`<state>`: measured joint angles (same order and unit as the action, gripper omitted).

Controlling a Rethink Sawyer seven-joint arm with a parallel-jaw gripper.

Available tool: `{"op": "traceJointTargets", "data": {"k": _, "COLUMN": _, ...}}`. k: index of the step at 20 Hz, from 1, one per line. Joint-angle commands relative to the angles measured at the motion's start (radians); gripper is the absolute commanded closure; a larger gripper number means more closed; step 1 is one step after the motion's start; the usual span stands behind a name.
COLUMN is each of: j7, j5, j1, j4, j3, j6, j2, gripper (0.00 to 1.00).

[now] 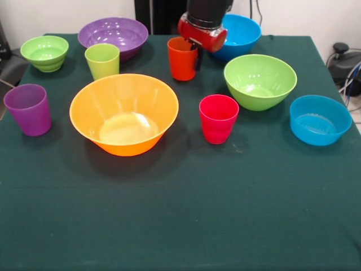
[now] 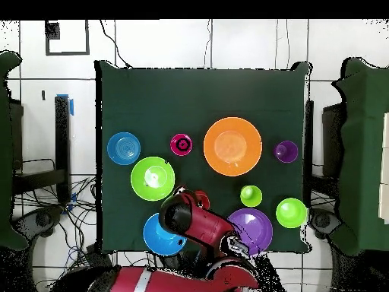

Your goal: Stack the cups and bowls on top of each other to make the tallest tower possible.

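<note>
My gripper (image 1: 194,61) hangs at the right rim of the orange cup (image 1: 181,59), which stands upright at the back middle of the table. In the overhead view the arm (image 2: 185,214) covers the gripper and part of that cup. The red-pink cup (image 1: 218,118) stands alone in the middle and also shows in the overhead view (image 2: 181,144). The lime green cup (image 1: 102,61) and the purple cup (image 1: 28,110) stand to the left. The large orange-yellow bowl (image 1: 124,113) sits left of the centre. Nothing is stacked.
The purple bowl (image 1: 113,35) and the small ribbed lime bowl (image 1: 44,53) sit at the back left. One blue bowl (image 1: 243,34) is behind the gripper. The medium lime bowl (image 1: 259,81) and the other blue bowl (image 1: 320,119) are on the right.
</note>
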<state>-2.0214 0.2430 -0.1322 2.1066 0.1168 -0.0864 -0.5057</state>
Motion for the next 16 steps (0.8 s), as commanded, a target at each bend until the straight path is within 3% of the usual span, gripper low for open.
{"op": "traceJointTargets", "data": {"k": 1, "j7": -0.124, "j5": -0.006, "j1": 0.039, "j4": -0.054, "j3": -0.051, "j6": 0.043, "j2": -0.008, "gripper": 1.00}}
{"op": "traceJointTargets", "data": {"k": 7, "j7": -0.108, "j5": 0.012, "j1": 0.076, "j4": -0.099, "j3": -0.035, "j6": 0.111, "j2": -0.063, "gripper": 1.00}}
{"op": "traceJointTargets", "data": {"k": 16, "j7": -0.135, "j5": 0.073, "j1": 0.155, "j4": -0.219, "j3": 0.030, "j6": 0.219, "j2": -0.036, "gripper": 1.00}}
